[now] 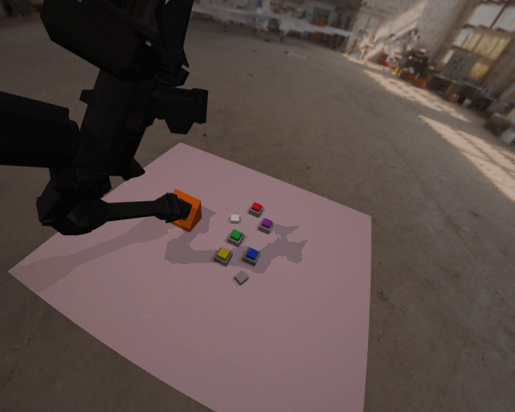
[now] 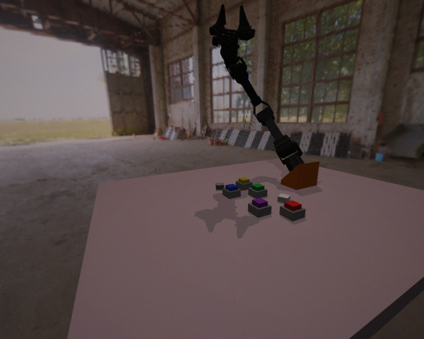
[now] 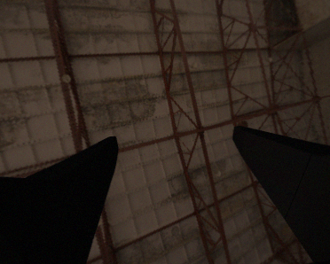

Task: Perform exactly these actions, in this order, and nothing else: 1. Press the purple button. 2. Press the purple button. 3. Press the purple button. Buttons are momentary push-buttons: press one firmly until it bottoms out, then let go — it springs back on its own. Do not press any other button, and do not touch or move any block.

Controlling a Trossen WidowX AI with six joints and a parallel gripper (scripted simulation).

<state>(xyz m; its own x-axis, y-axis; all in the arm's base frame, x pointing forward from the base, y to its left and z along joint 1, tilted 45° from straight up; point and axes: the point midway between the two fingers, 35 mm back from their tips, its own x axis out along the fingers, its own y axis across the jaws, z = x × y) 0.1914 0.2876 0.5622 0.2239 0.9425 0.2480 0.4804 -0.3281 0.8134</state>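
Observation:
The purple button sits raised on a grey base on the pink table top. It stands beside the red button. My gripper is open and empty, with its fingers pointing up. It is high above the table, far from every button. In the wrist view only the two dark fingers and the roof show. In the top view the fingers are out of the frame.
A green button, a blue button and a yellow button stand nearby. A white block lies near the red button; a grey block lies near the blue one. An orange wedge is at the arm's base.

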